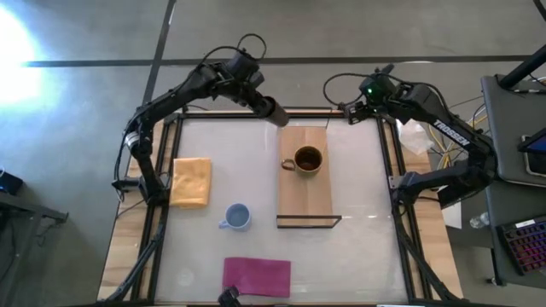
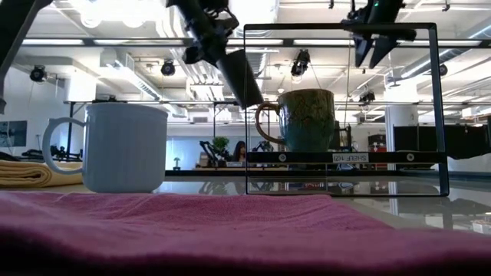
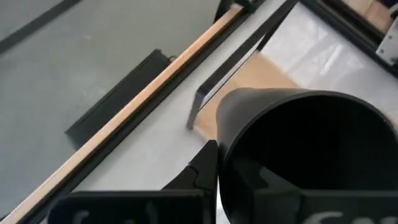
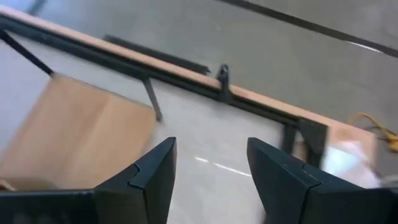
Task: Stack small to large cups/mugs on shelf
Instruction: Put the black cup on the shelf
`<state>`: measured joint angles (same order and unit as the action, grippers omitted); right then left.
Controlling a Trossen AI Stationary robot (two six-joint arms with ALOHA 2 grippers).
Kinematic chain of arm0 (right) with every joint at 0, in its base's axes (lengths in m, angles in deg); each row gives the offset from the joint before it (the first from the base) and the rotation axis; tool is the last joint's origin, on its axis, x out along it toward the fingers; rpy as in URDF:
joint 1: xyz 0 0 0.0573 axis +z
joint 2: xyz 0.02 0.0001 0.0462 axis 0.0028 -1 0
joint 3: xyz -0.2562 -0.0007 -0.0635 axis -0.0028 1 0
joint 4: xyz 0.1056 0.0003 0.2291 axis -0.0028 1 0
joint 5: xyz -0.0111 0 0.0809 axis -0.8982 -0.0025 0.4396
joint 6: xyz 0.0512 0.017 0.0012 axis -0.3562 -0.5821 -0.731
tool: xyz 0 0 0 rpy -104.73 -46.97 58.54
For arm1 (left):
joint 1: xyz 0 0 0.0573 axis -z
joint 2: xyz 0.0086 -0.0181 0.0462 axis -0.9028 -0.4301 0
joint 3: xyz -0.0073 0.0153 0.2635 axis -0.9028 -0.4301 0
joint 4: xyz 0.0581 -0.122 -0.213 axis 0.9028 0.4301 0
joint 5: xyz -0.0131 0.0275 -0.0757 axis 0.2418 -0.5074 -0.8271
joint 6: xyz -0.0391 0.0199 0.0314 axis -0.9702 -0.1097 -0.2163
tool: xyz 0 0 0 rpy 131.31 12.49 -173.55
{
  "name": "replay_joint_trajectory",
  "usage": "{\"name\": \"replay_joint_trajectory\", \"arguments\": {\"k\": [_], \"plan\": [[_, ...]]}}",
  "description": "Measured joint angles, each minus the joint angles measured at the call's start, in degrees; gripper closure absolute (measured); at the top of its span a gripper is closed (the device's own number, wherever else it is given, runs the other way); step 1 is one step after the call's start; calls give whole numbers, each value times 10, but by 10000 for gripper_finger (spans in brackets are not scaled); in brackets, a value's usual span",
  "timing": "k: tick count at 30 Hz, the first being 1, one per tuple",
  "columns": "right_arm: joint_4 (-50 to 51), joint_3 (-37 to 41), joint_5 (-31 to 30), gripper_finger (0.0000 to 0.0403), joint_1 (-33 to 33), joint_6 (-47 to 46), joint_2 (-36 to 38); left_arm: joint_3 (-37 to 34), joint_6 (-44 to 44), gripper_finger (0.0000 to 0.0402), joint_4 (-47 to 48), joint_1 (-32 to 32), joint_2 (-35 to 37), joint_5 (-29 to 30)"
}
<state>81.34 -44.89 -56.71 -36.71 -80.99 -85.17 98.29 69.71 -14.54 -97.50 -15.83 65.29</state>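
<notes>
My left gripper [image 1: 259, 101] holds the tall black cup [image 1: 275, 112] in the air over the far end of the light-wood shelf [image 1: 307, 200]. In the low view the cup [image 2: 241, 75] is tilted. The brown mug [image 1: 306, 159] stands on its base on the shelf, handle toward the table's left. The light blue mug [image 1: 236, 217] stands on the table left of the shelf. My right gripper [image 4: 211, 149] is open and empty above the table's far right corner [image 1: 353, 111]. My left gripper is shut on the black cup near its open end [image 3: 231, 163]. One finger [image 3: 202, 169] lies against the outside of the cup's wall; the other finger is inside the cup. The cup is lifted clear and slants down toward the shelf [image 2: 247, 90].
A folded yellow cloth [image 1: 191, 182] lies at the table's left. A magenta cloth [image 1: 256, 275] lies at the near edge. The shelf's thin black frame [image 2: 436, 107] rises at its near end. Bare tabletop [image 1: 363, 179] lies right of the shelf.
</notes>
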Motion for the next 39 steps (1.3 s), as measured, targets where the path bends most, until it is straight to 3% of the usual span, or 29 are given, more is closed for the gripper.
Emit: {"name": "replay_joint_trajectory", "arguments": {"k": [6,11,15,23,30,35,39], "plan": [[-93,46,39,225,-48,5,1,47,-3,401,-20,14,-62,-6],[-97,85,63,234,-88,7,0,135,9,401,-9,17,-129,-21],[-110,133,131,241,-115,7,6,218,21,401,21,17,-177,-34],[-201,228,223,263,-125,-38,13,197,25,402,9,21,-203,-48],[-410,290,375,324,-116,-106,8,188,26,402,-9,20,-206,-48],[-471,298,384,383,-101,-135,-3,169,24,402,-11,20,-206,-49],[-470,297,383,393,-89,-137,-18,152,15,402,-47,23,-206,-50]]}}
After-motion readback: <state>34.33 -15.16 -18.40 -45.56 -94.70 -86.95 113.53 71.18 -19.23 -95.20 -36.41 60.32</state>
